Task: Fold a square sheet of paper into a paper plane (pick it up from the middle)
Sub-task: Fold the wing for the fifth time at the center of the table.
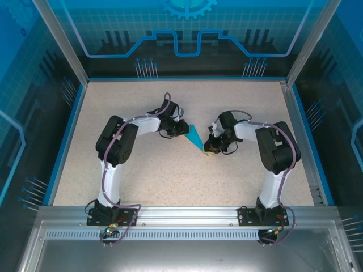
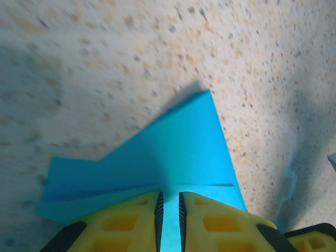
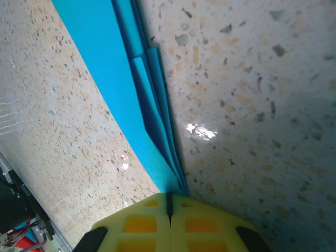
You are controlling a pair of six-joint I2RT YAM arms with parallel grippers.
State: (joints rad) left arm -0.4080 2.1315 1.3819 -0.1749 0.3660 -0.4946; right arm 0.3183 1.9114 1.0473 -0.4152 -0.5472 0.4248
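On the speckled table, at its centre, the paper plane is held at one end, nose toward 5 o'clock. Its wide tail is at the part-open left jaws, its nose pinched by the right jaws (closed on paper), presumably to align the creases.

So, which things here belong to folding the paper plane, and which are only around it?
Belong to the job:
- paper plane, folded and pointed
- left gripper, part open at its wide end
- right gripper, shut on its pointed tip

Only surroundings:
- speckled table
- metal rail at the near edge
- blue walls
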